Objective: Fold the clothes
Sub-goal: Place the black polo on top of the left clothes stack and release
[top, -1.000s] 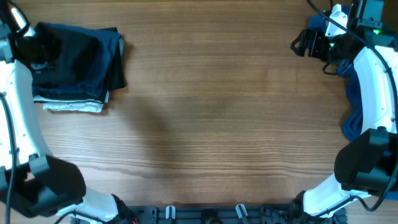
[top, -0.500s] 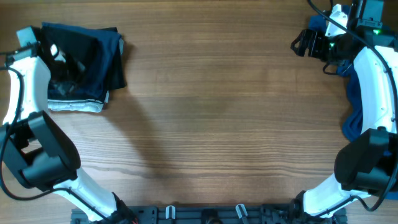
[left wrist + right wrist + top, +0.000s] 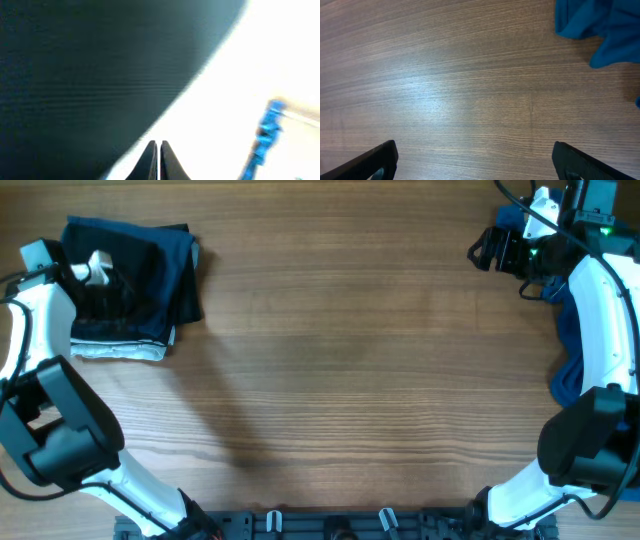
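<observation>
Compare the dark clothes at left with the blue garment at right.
The dark clothes lie folded in a squared stack; the blue garment lies loose and crumpled. The dark clothes are black and navy; the blue garment is bright blue. Both rest on the table.

White-shelled arms [image 3: 600, 310], bulky black joints [image 3: 590, 445], thin black cables [image 3: 512, 198], black left hand [image 3: 159, 159] and right hand [image 3: 474, 150], green wrist light [image 3: 603, 218].

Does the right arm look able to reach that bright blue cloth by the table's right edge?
Probably yes: the blue cloth lies beside the right arm with nothing piled on it, and the right pincer stands wide open over bare table close by.
</observation>
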`<state>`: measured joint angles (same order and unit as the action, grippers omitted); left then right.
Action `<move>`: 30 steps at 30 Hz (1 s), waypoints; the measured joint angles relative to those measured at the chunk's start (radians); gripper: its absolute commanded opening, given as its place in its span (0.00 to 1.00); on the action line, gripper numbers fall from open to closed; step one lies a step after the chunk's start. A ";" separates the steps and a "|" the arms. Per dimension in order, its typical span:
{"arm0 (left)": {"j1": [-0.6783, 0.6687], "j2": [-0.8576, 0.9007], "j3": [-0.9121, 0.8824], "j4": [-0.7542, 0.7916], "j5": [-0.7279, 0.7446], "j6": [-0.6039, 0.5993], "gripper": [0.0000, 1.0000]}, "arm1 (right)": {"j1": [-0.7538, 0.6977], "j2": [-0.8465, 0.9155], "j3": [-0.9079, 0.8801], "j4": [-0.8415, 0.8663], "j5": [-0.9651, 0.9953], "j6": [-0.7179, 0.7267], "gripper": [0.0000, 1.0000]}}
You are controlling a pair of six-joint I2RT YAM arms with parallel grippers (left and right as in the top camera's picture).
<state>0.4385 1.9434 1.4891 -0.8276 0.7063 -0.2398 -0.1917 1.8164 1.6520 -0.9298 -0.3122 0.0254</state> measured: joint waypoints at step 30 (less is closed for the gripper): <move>0.013 0.106 0.030 0.185 -0.074 0.160 0.04 | 0.000 0.000 0.000 0.000 0.000 0.000 1.00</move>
<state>0.4519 2.0491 1.5192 -0.6426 0.6323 -0.0795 -0.1917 1.8164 1.6520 -0.9298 -0.3122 0.0250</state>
